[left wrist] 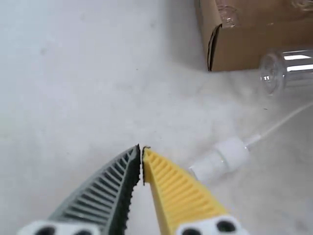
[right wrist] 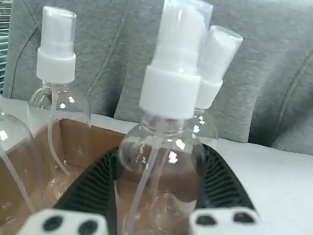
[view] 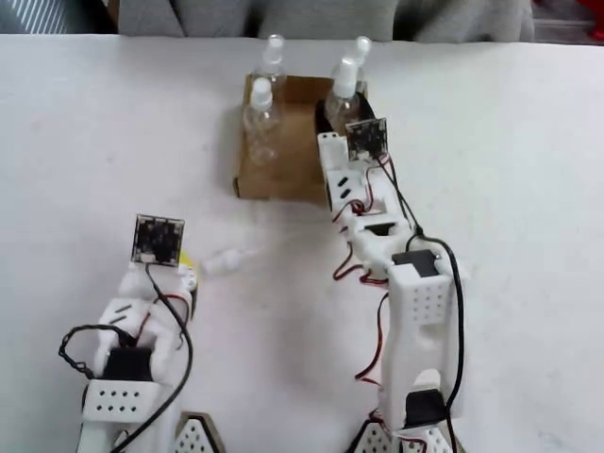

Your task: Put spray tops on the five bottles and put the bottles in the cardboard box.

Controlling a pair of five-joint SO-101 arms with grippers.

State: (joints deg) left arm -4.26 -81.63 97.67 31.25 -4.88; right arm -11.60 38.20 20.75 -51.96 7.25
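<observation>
The cardboard box (view: 283, 175) (right wrist: 93, 142) stands open at the table's far middle. My right gripper (view: 342, 115) (right wrist: 161, 156) is over the box's right side, shut on an upright clear bottle (view: 343, 90) (right wrist: 164, 171) with a white spray top. Three more topped bottles stand in or at the box (view: 260, 113) (view: 273, 55) (right wrist: 56, 98). A loose spray top (view: 226, 261) (left wrist: 220, 159) lies on the table beside my left gripper (view: 190, 274) (left wrist: 142, 152), which is shut and empty. A topless bottle (left wrist: 286, 71) lies on its side near the box's corner.
The table (view: 94, 123) is white and bare to the left and to the right of the box. A grey sofa (right wrist: 274, 73) runs behind the table's far edge. The right arm (view: 415, 293) stretches from the near edge up to the box.
</observation>
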